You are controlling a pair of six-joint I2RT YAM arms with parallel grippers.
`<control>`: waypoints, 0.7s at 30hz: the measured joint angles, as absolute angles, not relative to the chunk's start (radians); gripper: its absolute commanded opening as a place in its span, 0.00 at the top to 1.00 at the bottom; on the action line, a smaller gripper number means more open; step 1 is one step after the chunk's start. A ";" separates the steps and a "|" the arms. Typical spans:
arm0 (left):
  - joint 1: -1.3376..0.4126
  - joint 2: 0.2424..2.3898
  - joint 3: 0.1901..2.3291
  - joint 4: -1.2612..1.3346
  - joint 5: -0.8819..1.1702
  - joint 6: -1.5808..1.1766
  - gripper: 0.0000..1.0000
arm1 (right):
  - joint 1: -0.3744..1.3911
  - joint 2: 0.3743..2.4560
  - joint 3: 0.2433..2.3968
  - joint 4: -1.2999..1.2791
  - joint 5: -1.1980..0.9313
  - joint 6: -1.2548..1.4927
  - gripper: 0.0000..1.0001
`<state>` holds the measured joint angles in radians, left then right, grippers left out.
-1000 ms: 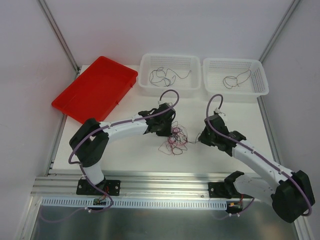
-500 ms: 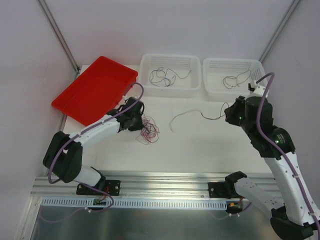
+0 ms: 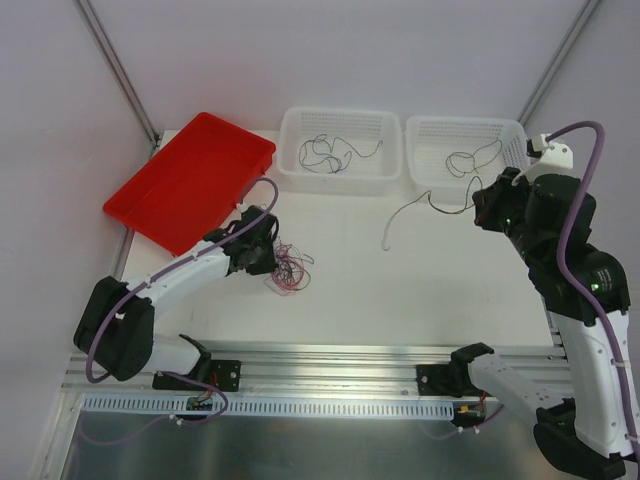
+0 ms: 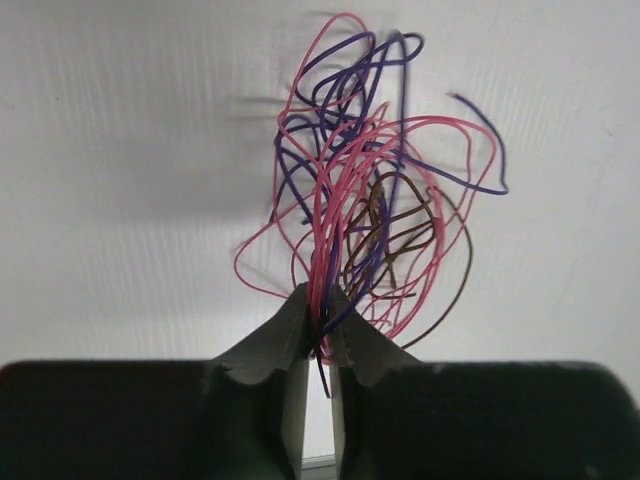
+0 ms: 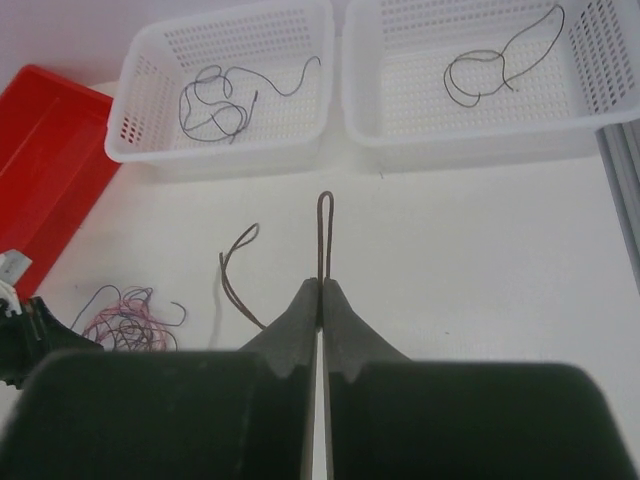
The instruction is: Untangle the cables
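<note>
A tangle of thin pink, purple and brown cables (image 4: 352, 190) lies on the white table, left of centre (image 3: 288, 268). My left gripper (image 4: 320, 308) is shut on a bundle of its strands, with its wrist just left of the tangle (image 3: 262, 255). Near the right basket, my right gripper (image 5: 321, 292) is shut on one dark cable (image 5: 324, 230), folded into a narrow loop above the fingertips. That cable (image 3: 397, 216) hangs leftwards from the raised right gripper (image 3: 478, 207), its free end (image 5: 238, 268) trailing over the table.
Two white baskets stand at the back. The left one (image 3: 340, 182) holds a dark cable (image 3: 330, 152), and the right one (image 3: 452, 190) holds another (image 3: 470, 158). A red tray (image 3: 190, 180) lies at the back left. Metal rails run along the table's sides.
The right gripper has drawn one dark cable out of the tangle and carried it up and right, towards the right basket. The left gripper has dragged the remaining tangle to the left.
</note>
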<state>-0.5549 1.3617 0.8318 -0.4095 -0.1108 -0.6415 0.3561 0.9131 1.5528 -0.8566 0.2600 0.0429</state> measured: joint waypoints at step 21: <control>-0.541 0.980 0.915 -0.455 0.025 -0.358 0.01 | 0.199 1.126 1.486 -0.667 0.168 0.041 0.99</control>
